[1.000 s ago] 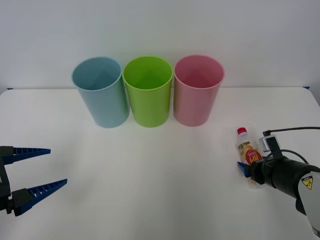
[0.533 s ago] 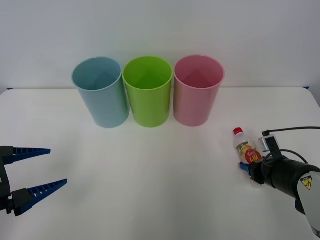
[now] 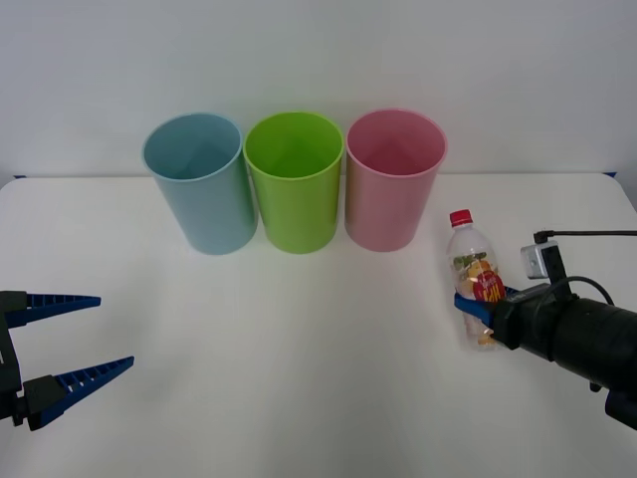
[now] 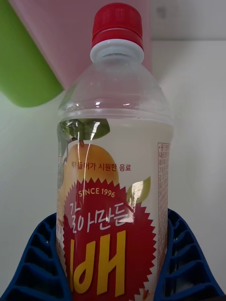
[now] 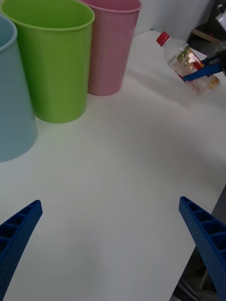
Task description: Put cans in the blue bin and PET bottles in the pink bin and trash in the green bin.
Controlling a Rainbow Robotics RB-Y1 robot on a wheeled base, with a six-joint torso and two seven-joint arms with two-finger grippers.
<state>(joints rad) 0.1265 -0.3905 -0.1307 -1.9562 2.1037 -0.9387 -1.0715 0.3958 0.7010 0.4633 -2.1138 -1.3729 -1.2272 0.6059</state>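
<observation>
PET bottle (image 4: 113,188) base hidden btwn right pincer (image 4: 113,277) fingers, cut off.

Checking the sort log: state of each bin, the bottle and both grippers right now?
PET bottle: capped, steeply tilted, cap end up, lifted off the table, clamped at the label.
Right gripper: shut on the PET bottle, right of the pink bin.
Left gripper: open, holding nothing, at the table's left edge.
Blue bin: upright, looks empty.
Green bin: upright, looks empty.
Pink bin: upright, looks empty.

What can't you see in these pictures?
- Bottoms inside the blue bin, green bin and pink bin: front view, hidden by their walls.
- Base of the PET bottle: right wrist view, cut off by the edge, between the right gripper fingers.
</observation>
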